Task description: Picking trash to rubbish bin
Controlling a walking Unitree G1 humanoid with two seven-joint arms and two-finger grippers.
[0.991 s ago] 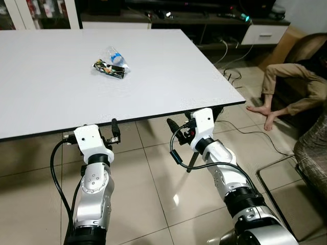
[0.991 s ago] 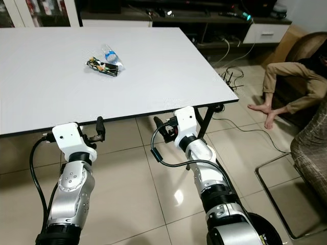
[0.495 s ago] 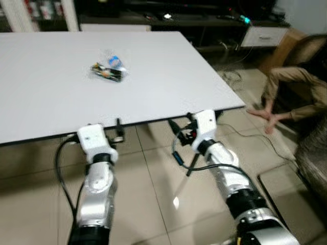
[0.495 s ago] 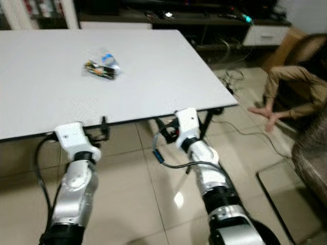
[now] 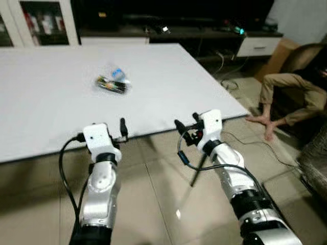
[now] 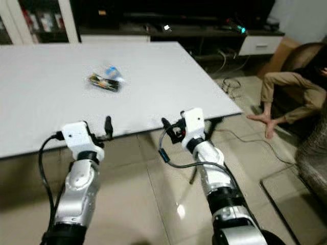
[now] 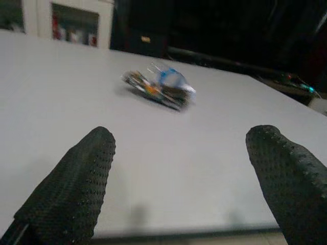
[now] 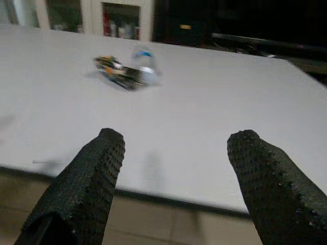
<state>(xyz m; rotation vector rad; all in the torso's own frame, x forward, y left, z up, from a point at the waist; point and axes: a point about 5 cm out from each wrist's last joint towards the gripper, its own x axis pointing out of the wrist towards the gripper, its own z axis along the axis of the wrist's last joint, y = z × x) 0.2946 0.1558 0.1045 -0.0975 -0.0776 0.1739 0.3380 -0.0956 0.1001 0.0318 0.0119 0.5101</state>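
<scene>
While we are still closing on the table, both arms are held forward at its near edge. Left gripper (image 7: pixel 179 178): fingers spread wide, nothing between them, hovering at the near edge. Right gripper (image 8: pixel 173 178): likewise wide and empty, to the right at the same edge. White table (image 5: pixel 46 107): its near edge is running just beyond both wrists. Trash (image 5: pixel 112 81), a crumpled wrapper with a clear plastic piece with blue on it: lying on the tabletop, far from both grippers, nearer the left one. Person's legs (image 5: pixel 278 97): on the floor at far right. We are judging the approach step; next we are needing a reach across the tabletop to the trash. Against a second ago, both grippers are sitting higher at the table's edge and the view is dimmer.
</scene>
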